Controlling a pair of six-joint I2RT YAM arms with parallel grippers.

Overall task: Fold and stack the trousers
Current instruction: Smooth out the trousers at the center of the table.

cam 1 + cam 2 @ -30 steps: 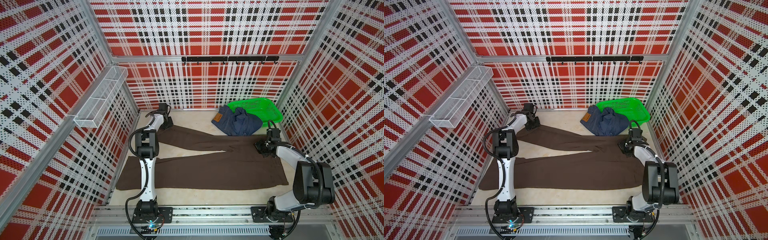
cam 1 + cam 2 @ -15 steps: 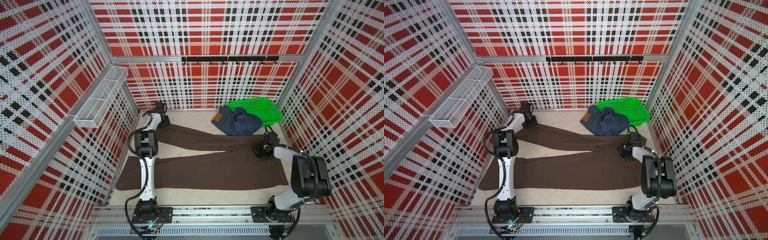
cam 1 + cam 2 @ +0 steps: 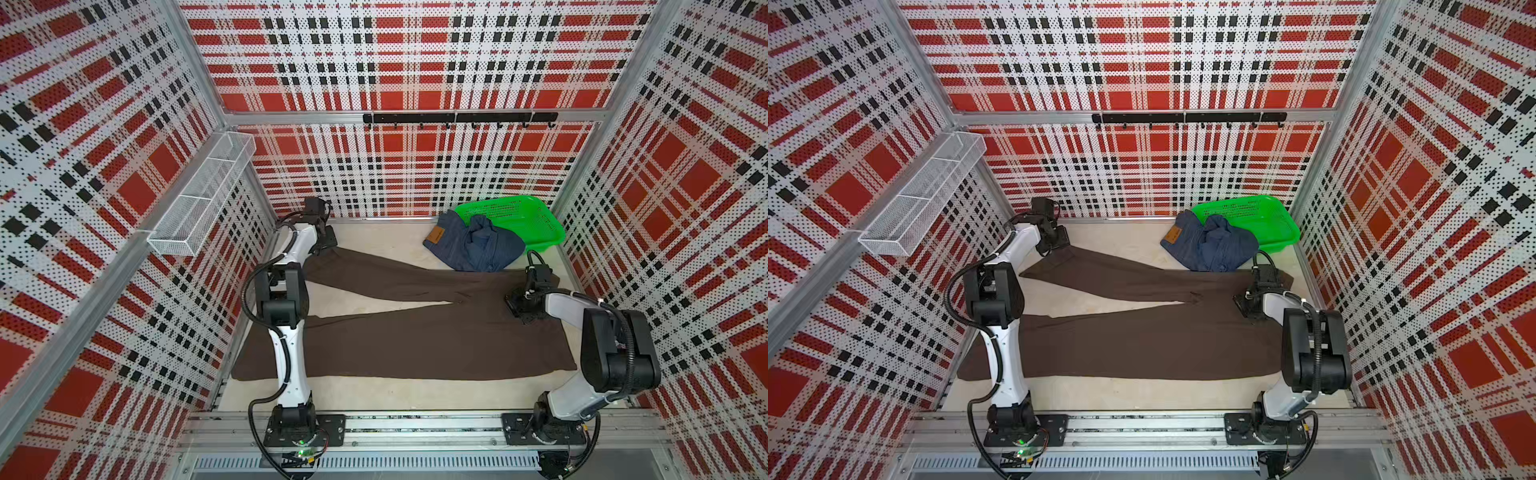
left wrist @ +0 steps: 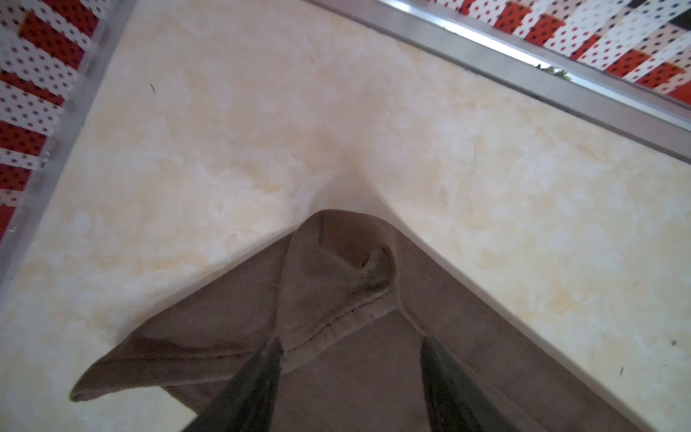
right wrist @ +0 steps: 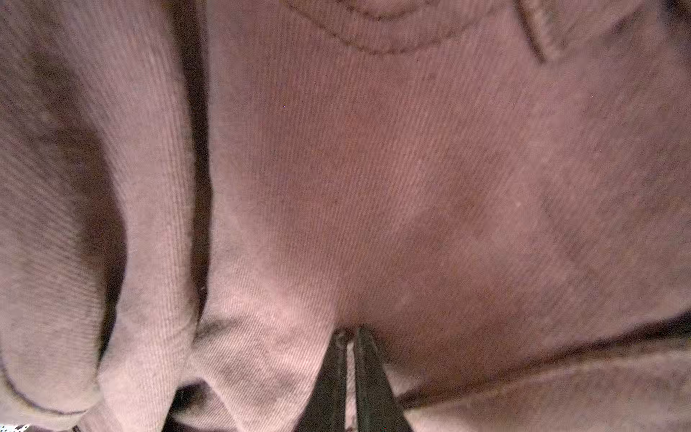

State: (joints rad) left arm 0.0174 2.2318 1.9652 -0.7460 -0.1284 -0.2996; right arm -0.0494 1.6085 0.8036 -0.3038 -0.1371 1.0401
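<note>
The brown trousers (image 3: pixel 415 345) are pinched at three o'clock by the right jaws; the left jaws are spread over the ten-o'clock hem (image 4: pixel 336 321).

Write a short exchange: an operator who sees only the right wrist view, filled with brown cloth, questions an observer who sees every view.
Operator: I see only brown cloth. Where am I on it?
Observer: The right gripper sits at the waist end of the brown trousers, which lie spread flat.
Operator: And the other arm?
Observer: The left gripper is at the hem of the leg nearer the back wall, jaws apart, with a bunched corner between them.
</note>
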